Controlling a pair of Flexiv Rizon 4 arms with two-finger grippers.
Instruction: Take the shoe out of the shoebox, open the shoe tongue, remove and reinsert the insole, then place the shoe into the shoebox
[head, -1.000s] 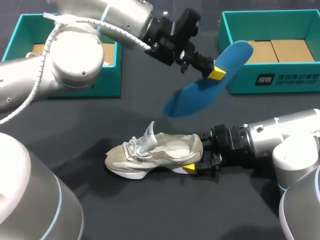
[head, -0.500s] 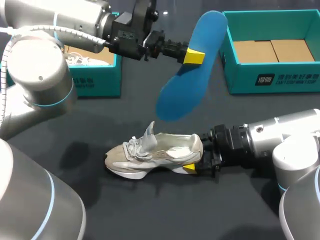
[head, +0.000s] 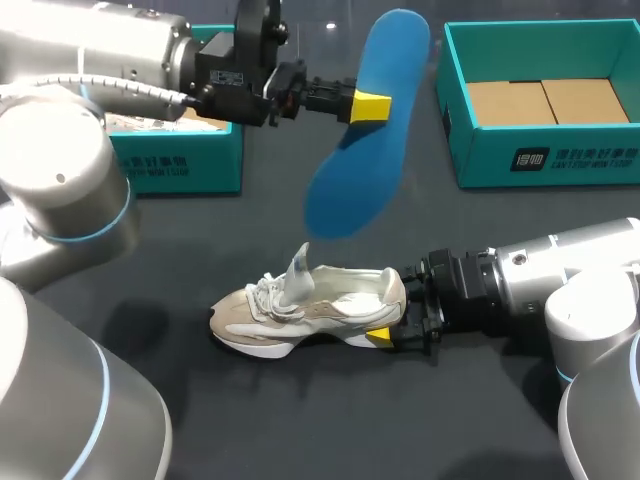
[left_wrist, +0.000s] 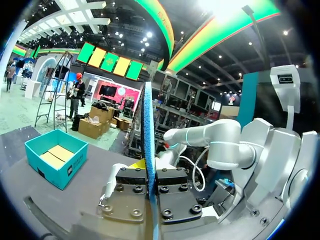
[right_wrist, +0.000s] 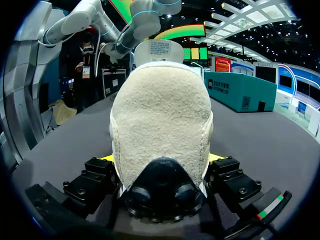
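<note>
Head view: the left pincer (head: 374, 105) is clamped on the flat blue foam insole (head: 358, 160), above the beige mesh sneaker (head: 305, 310). The right pincer (head: 386, 330) grips this sneaker's heel. For reinserting, I would tilt the insole's toe end into the opening first.

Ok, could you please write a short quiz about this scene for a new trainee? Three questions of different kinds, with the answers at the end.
1. True or false: the blue insole lies inside the shoe.
2. What are the right jaws shut on? A the shoe's heel; B a shoebox; C nothing.
3. Which arm's jaws hold the insole up in the air?
Key: 1 false; 2 A; 3 the left jaws.
</note>
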